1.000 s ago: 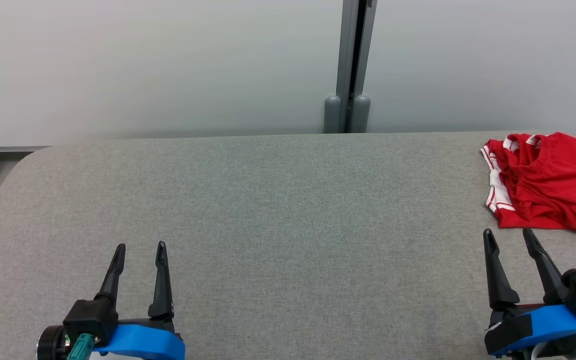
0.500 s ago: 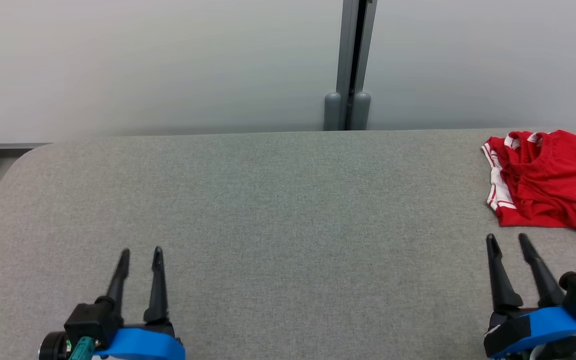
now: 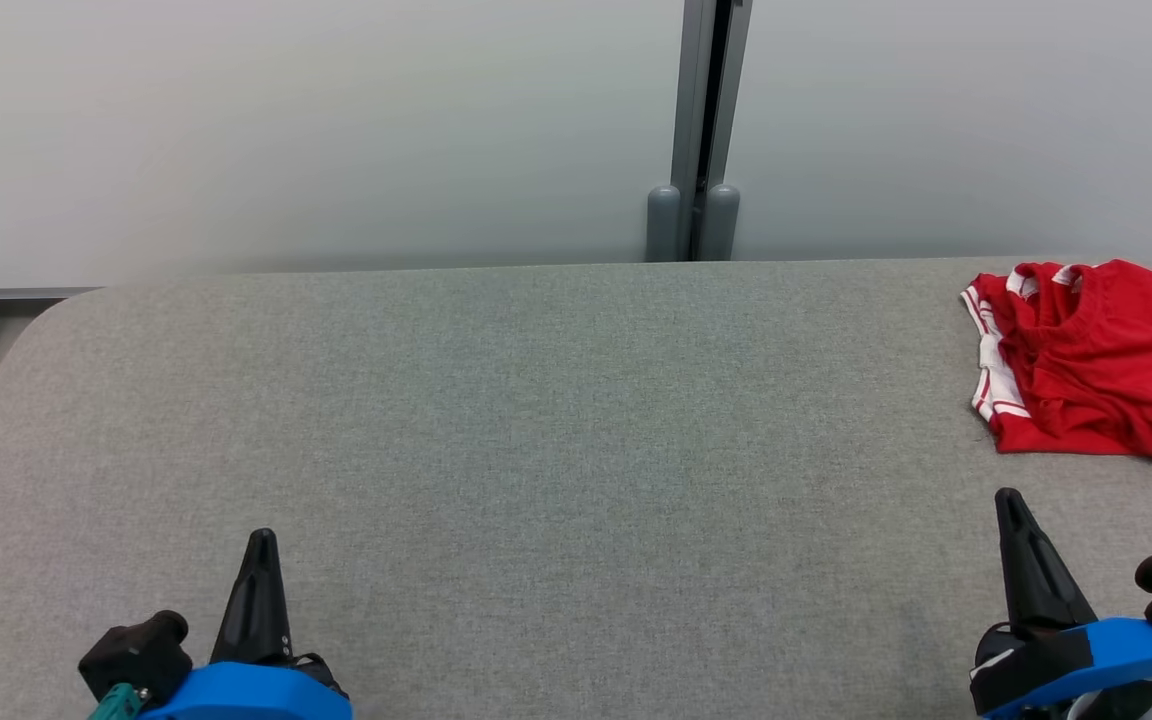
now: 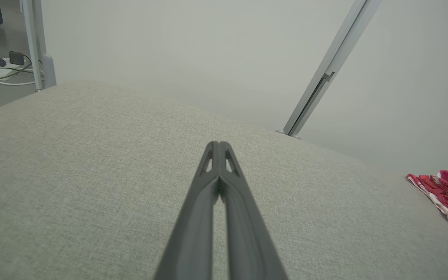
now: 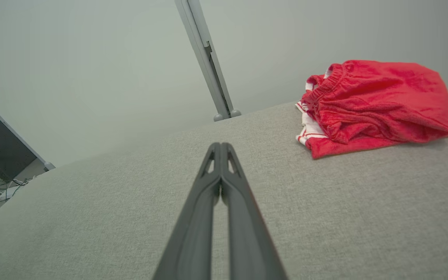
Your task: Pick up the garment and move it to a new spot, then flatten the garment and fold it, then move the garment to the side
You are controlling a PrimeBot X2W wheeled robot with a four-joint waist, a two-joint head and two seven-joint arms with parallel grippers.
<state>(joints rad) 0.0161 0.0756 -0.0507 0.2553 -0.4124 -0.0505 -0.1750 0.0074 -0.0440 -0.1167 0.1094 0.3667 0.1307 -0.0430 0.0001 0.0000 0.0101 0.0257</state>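
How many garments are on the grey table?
1. A red garment with white trim, bunched at the table's far right, ahead of the right hand. It runs off the head view's edge, so more could lie beyond.

On the table (image 3: 536, 420), the garment (image 3: 1096, 370) lies far right, beyond the right claw (image 3: 1010, 498).

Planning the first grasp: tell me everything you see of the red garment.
The red garment looks like soft knit shorts with a gathered elastic waistband and white, red-striped side trim. It lies loosely folded in a rumpled bundle, not flat, at the far right of the grey fabric-covered table, cut off by the head view's edge. Only the table is seen touching it; the shut right gripper sits apart.
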